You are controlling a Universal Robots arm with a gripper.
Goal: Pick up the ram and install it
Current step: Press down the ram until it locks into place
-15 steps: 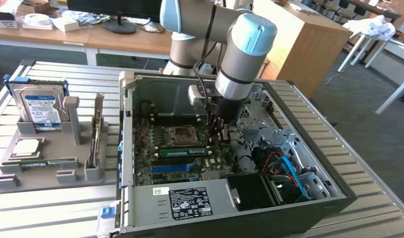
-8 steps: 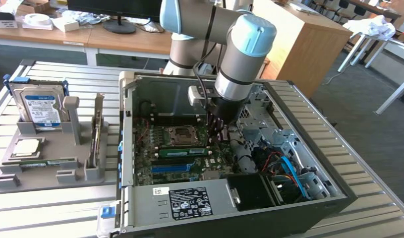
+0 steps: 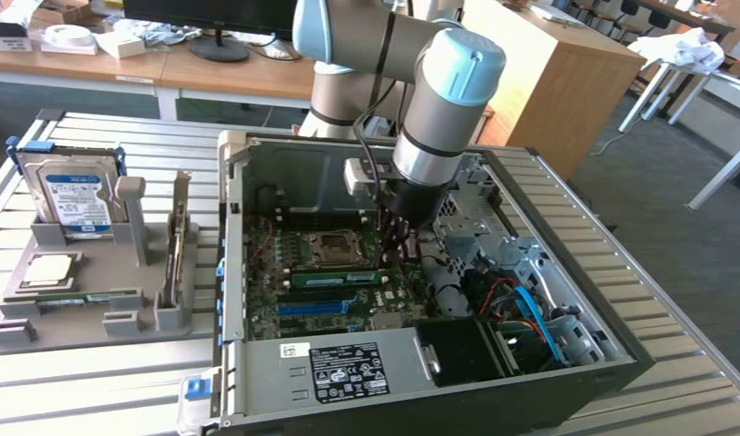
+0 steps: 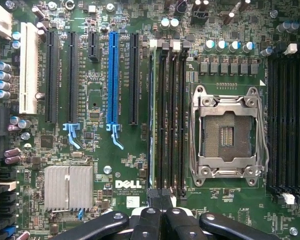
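A ram stands on edge in the outermost of the black memory slots beside the empty processor socket. From outside it is a green strip on the motherboard. My gripper is shut, fingertips pressed together, right over the end of that slot group. Nothing shows between the fingers. In the exterior view the gripper reaches down into the open computer case, just to the exterior view's right of the ram.
A grey holder at the exterior view's left carries a hard drive, a silver processor, an upright card and another green stick. Cables and a drive cage crowd the case's right side. A blue slot lies beside the ram.
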